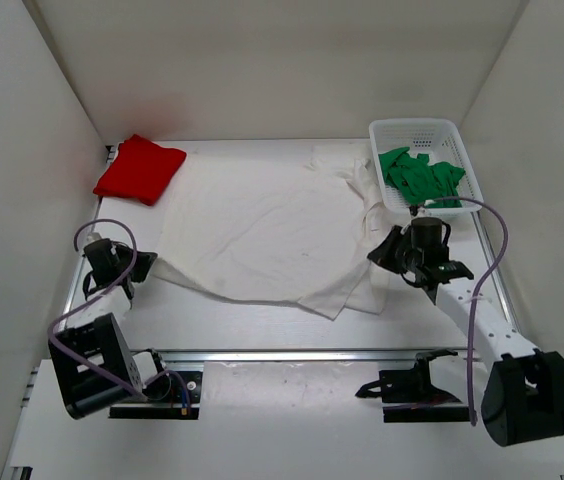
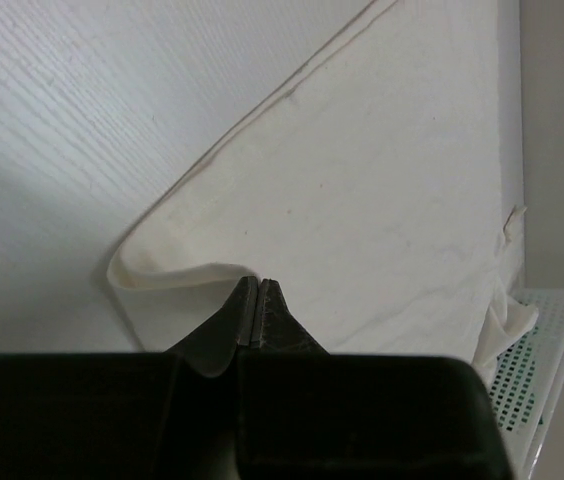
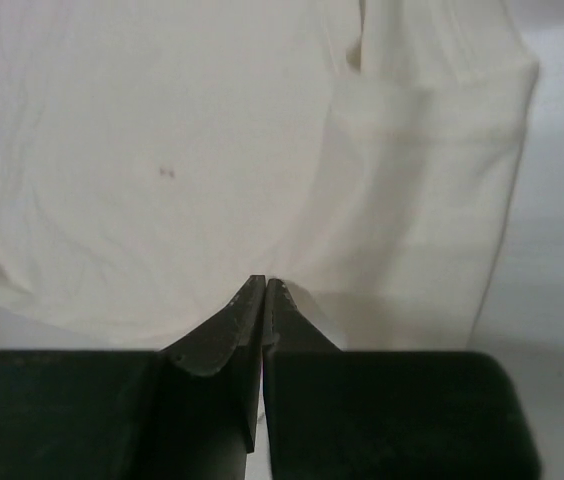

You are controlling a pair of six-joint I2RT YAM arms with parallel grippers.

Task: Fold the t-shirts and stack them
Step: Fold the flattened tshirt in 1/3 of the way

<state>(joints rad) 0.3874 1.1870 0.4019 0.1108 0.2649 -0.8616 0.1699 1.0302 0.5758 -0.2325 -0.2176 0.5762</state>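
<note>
An off-white t-shirt [image 1: 262,225] lies spread flat across the middle of the table. My left gripper [image 1: 145,266] is shut at its near left corner. In the left wrist view that corner [image 2: 152,275] curls up off the table into my shut left gripper [image 2: 256,284]. My right gripper [image 1: 390,250] is shut at the shirt's right edge. In the right wrist view the cloth [image 3: 212,170] runs straight up to my shut right gripper [image 3: 264,284]. A folded red t-shirt [image 1: 140,168] rests at the far left. A crumpled green t-shirt [image 1: 422,176] lies inside the basket.
The white mesh basket [image 1: 459,135] stands at the far right corner, just beyond my right arm, and its edge [image 2: 537,370] shows in the left wrist view. White walls enclose the table on the left, back and right.
</note>
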